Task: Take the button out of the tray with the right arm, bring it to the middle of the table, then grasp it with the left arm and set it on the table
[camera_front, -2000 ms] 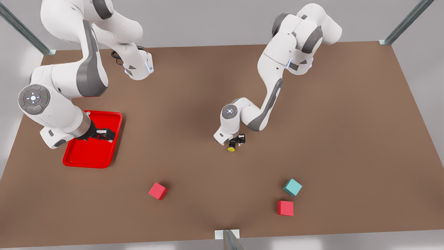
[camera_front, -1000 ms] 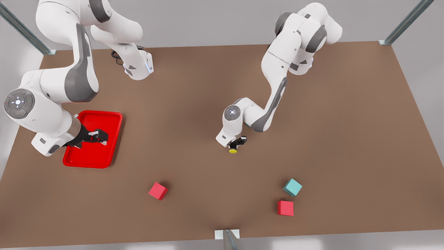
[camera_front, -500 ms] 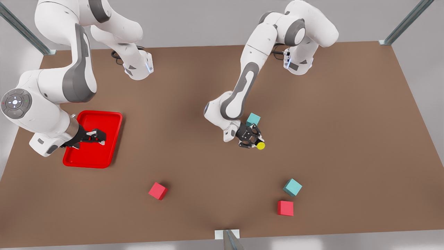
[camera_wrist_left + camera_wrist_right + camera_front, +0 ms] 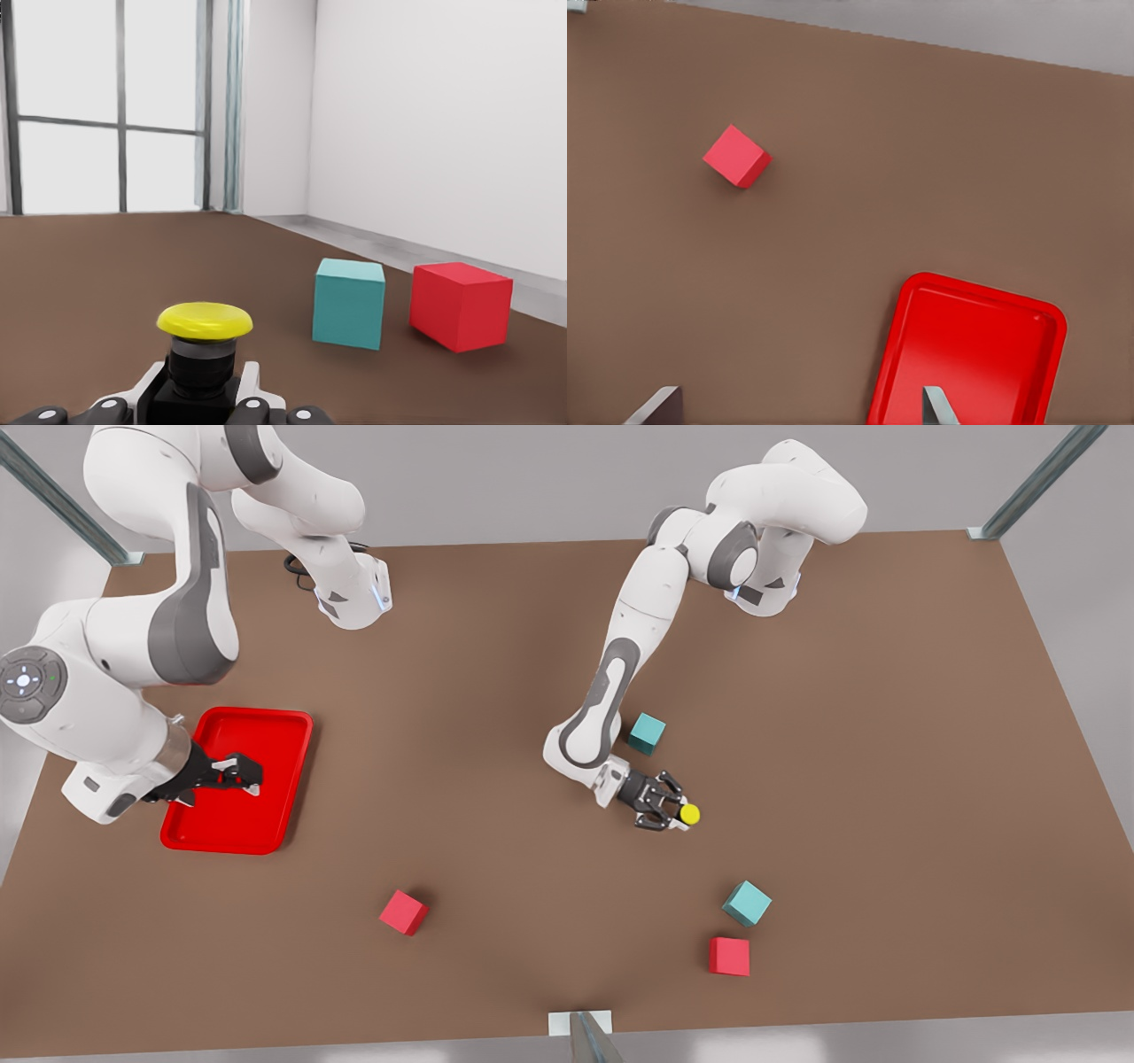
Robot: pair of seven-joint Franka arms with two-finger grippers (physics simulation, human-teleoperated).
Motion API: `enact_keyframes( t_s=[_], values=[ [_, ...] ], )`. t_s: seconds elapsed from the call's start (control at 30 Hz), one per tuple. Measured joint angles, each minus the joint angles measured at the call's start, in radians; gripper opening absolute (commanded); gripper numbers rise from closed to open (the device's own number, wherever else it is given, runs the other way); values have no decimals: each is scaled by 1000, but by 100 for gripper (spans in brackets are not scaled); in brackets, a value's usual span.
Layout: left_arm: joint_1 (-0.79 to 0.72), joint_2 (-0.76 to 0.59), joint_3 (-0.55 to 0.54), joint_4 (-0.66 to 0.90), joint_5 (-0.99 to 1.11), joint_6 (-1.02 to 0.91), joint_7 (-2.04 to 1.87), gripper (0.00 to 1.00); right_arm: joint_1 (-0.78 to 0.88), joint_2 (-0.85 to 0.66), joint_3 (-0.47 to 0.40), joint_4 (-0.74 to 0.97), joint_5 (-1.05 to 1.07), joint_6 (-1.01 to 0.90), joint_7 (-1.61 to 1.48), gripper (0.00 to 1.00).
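- The button (image 4: 689, 813) sits in the left gripper (image 4: 666, 808), right of the table's (image 4: 886, 717) middle in the front view; its black body is clamped between the fingers (image 4: 250, 383) and the yellow cap points up.
- In the left wrist view the button (image 4: 204, 341) stands clear of the brown surface, so it seems to be held above the table rather than resting on it.
- I judge this to be the last step: the handover looks done and only the setting down remains. The next move calls for lowering the button onto bare table and opening the fingers.
- A teal cube (image 4: 746, 903) and a red cube (image 4: 728, 956) lie nearer the camera, well apart from the gripper; another teal cube (image 4: 647, 732) sits just behind the forearm.
- The right gripper (image 4: 232, 773) waits over the tray (image 4: 297, 731), fingers spread and empty.
- Hidden: the contact under the button's body, and its true height above the table.
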Motion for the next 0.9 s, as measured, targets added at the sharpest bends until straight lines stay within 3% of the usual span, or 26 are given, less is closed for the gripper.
enact_keyframes(
  t_s=[0.07,0.1,0.13,0.6,0.9],
  values=[
    [1,5,-2,0,1,12,-62,46,-1,0,0,2,0,0,-1,100],
    [1,6,-3,0,1,17,-90,62,-1,0,0,2,0,0,-2,100],
    [1,7,-3,0,3,21,-117,100,-1,0,0,2,1,0,-2,100],
    [-1,-5,0,-1,8,42,-363,100,-13,0,0,6,0,0,-7,100],
    [-7,-116,47,-55,16,29,-383,100,-19,0,-1,6,-2,0,-9,100]
  ],
)
